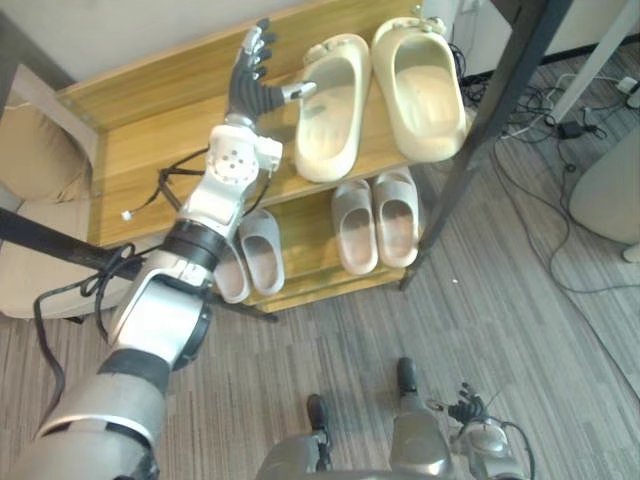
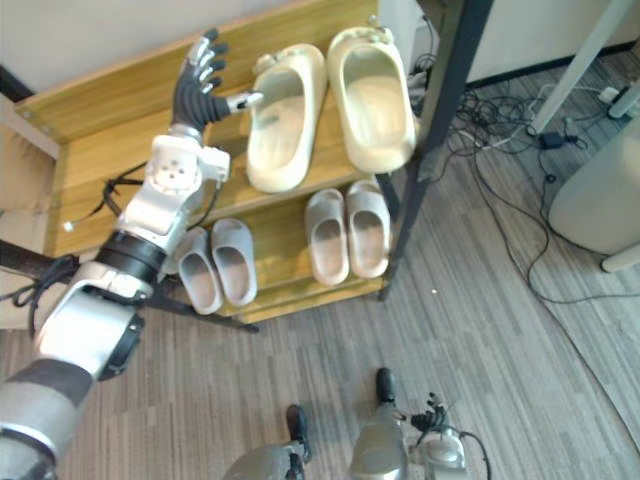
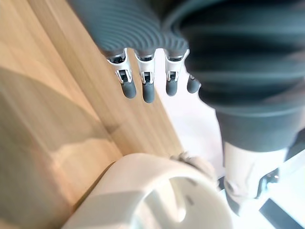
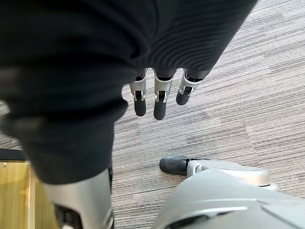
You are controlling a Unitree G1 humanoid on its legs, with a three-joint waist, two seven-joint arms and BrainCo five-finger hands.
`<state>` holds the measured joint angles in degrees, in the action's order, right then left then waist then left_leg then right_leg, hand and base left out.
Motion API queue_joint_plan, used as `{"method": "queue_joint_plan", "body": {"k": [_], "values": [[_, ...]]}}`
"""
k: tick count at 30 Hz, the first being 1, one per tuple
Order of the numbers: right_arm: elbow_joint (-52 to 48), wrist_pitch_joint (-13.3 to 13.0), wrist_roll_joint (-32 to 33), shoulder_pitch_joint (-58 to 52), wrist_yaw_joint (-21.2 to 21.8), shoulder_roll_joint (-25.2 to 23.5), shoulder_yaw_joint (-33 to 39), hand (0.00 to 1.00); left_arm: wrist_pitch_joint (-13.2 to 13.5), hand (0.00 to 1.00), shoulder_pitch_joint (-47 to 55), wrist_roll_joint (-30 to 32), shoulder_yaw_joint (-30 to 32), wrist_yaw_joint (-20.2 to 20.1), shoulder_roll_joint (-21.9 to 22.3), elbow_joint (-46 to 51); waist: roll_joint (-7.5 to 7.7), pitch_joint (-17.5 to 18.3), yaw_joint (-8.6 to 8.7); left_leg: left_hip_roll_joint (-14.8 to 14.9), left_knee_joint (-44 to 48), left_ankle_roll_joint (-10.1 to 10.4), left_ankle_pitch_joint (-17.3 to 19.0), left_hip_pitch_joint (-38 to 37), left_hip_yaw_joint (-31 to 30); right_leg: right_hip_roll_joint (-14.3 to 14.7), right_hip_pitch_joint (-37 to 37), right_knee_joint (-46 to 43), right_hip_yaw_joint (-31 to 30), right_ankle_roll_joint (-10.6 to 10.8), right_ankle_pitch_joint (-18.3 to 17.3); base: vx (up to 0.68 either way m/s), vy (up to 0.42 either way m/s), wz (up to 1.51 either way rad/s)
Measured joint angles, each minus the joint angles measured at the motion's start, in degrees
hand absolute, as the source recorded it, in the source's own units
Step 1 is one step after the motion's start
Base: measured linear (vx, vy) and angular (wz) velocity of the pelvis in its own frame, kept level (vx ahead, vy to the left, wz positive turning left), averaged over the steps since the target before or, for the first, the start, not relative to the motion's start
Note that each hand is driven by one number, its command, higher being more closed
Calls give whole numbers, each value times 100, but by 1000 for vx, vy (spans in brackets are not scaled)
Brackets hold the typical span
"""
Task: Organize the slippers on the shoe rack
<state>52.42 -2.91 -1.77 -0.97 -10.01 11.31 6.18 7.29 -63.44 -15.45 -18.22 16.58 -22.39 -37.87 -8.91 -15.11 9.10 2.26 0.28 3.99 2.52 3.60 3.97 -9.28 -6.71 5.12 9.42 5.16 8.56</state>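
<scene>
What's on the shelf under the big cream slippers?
Two grey pairs: the right pair shows fully; the left pair is partly covered by the robot's left arm.

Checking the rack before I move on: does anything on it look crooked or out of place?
The left cream slipper on the top shelf lies angled, heel splayed away from its mate. The open left hand is beside it. The grey slippers below look straight.

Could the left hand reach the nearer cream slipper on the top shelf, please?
Probably yes: the left hand hovers open beside that cream slipper, thumb at its rim, nothing between.
</scene>
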Motion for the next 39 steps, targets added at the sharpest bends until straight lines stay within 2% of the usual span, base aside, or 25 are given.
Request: {"method": "queue_joint_plan", "body": {"k": [10, 21, 24, 39], "values": [[10, 14, -36, -10, -1, -1, -89, 0, 209, 0, 1039, -229, 333, 242, 155, 1305, 1, 1, -87, 15, -15, 29, -84, -35, -256, 6, 186, 3, 291, -5, -16, -27, -12, 13], [15, 70, -58, 102, -5, 23, -245, 0, 357, 0, 2563, -972, 530, 325, 396, 2054, 11, 12, -367, 51, -147, 80, -185, -51, -518, 32, 293, 9, 591, -40, -50, -13, -11, 12], [17, 72, -61, 129, -6, 19, -250, 0, 376, 0, 2640, -1016, 494, 315, 598, 2088, 35, 25, -446, 51, -147, 82, -208, -57, -541, 32, 313, 9, 619, -39, -51, -5, 0, 3], [96, 131, -66, 181, -21, 13, -409, 0, 491, 0, 2527, -985, -178, 121, 1209, 2149, 105, 100, -458, 73, -213, 96, -218, -82, -593, 48, 356, 43, 715, -32, -102, -8, 0, 4]]}}
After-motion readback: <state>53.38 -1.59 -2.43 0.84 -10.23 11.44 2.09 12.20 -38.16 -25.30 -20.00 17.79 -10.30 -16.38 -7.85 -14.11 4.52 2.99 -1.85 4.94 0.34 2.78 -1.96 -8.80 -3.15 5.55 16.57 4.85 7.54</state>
